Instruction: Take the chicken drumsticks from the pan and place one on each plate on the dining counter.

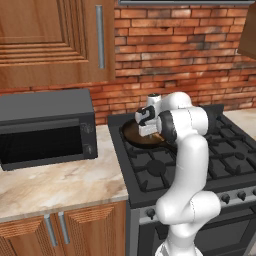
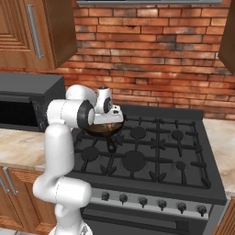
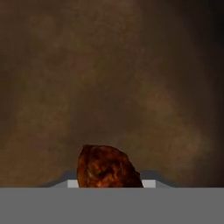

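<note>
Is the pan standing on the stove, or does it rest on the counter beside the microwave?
Yes, on the stove: in the right base view the pan sits on the black grates of the stove, apart from the microwave.

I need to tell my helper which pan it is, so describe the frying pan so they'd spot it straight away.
Find the black gas stove against the brick wall. On its back left burner sits the frying pan, round, shallow, brownish inside, with the robot's gripper lowered into it; nothing else sits on the stove.

Left base view is looking forward and down from behind-left of the arm (image 1: 187,165); right base view is doing likewise from behind-right. Both are sharing the stove (image 2: 151,156), pan (image 2: 106,128) and brick wall (image 2: 156,55). Hand view is sitting very close over the pan's brown inside.
</note>
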